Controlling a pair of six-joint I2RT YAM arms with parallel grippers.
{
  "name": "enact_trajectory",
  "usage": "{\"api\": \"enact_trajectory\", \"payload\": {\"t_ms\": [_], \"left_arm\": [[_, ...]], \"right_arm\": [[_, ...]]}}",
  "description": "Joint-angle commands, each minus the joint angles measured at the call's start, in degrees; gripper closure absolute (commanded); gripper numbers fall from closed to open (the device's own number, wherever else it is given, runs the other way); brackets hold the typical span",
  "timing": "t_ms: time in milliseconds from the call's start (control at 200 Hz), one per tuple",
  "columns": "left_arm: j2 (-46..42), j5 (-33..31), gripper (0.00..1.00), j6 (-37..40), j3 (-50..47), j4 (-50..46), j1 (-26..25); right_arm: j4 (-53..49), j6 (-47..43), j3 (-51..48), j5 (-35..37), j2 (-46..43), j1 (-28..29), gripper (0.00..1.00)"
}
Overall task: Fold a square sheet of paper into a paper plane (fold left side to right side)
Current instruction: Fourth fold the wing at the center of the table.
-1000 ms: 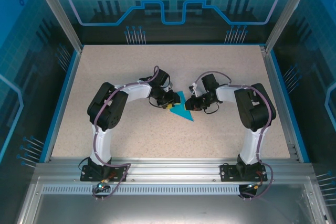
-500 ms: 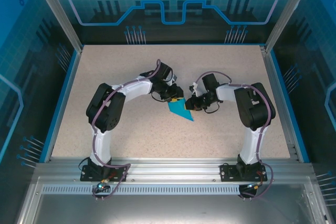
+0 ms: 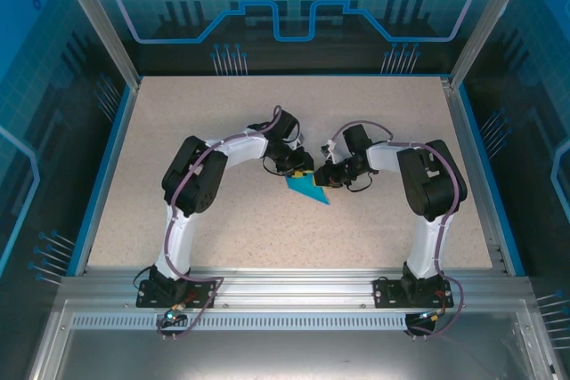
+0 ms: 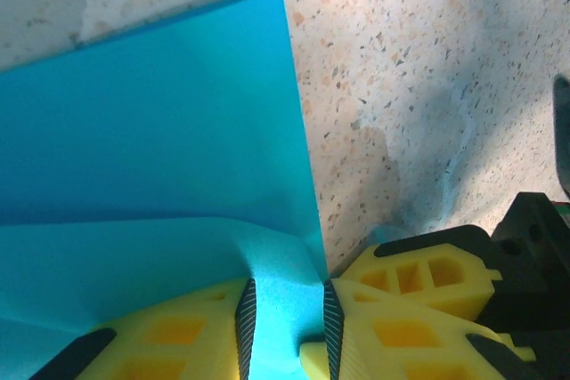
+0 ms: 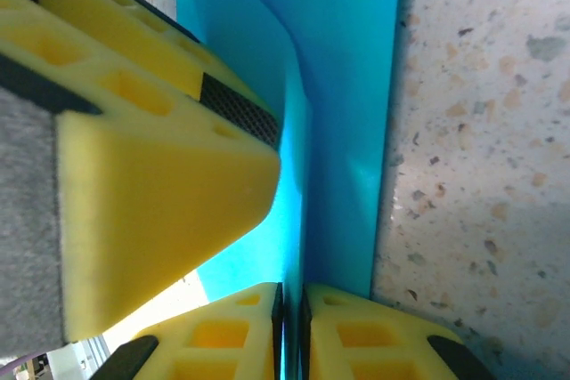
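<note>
Paper: the teal paper sheet (image 3: 309, 190), folded to a pointed shape, lies on the middle of the speckled table (image 3: 223, 113).
Left gripper (image 4: 285, 309): I see its yellow fingers (image 4: 160, 335) parted over the sheet.
Right gripper (image 5: 291, 309): I see it clamped tight on a thin upright fold of the same sheet.
Spacing: the two grippers sit just beside each other.

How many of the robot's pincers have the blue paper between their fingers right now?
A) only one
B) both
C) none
A: the pads of the left pincer are parted over the blue paper, and its edge is clamped in the right pincer.
</note>
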Motion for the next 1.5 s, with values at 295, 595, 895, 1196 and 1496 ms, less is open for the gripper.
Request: {"api": "enact_trajectory", "payload": {"t_ms": [295, 595, 895, 1196, 1496], "left_arm": [[2.5, -1.9, 0.7, 1.4, -1.8, -0.9, 0.3], [1.4, -1.8, 0.7, 1.4, -3.3, 0.1, 0.2], [1.3, -1.8, 0.7, 1.5, -3.6, 0.2, 0.1], [1.1, -1.5, 0.68, 1.6, -3.0, 0.2, 0.2], [0.4, -0.7, 0.62, 1.6, -1.6, 0.1, 0.1]], "right_arm": [[-7.0, 0.1, -1.2, 5.4, -5.0, -1.8, 0.74], [-8.1, 1.7, -2.8, -0.7, -12.1, -1.9, 0.72], [-7.6, 2.0, -2.4, -4.9, -7.3, 1.7, 0.73], [-9.8, 1.3, -4.6, -2.3, -6.8, 2.1, 0.73], [-10.3, 1.8, -5.3, -0.6, -6.6, 2.1, 0.73]]}}
